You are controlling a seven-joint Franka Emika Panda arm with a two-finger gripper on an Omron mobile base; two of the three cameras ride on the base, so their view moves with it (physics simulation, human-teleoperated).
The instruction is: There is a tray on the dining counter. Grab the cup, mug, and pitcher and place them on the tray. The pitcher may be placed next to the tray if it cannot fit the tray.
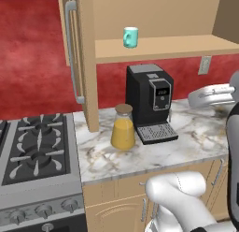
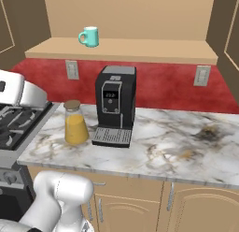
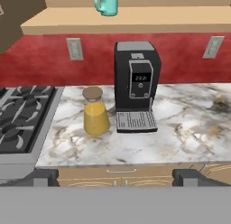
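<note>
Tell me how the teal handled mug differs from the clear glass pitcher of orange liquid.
The teal handled mug stands on the wooden shelf; the clear glass pitcher stands lower, on the marble worktop beside the black coffee machine. The mug is opaque, short and open-topped; the pitcher is see-through, taller and lidded. Both stand upright.

Marble-topped table (image 2: 177, 147), white with brown veining, over tan cabinets: carries a black coffee machine (image 2: 115, 105) upright near the back wall, and the clear cone-shaped glass pitcher of orange liquid with round tan lid (image 2: 75, 123) just beside it on the stove side, upright, apart from it. Tan wooden shelf (image 2: 140, 51) above carries the small teal mug with side handle (image 2: 89, 37), upright.
</note>
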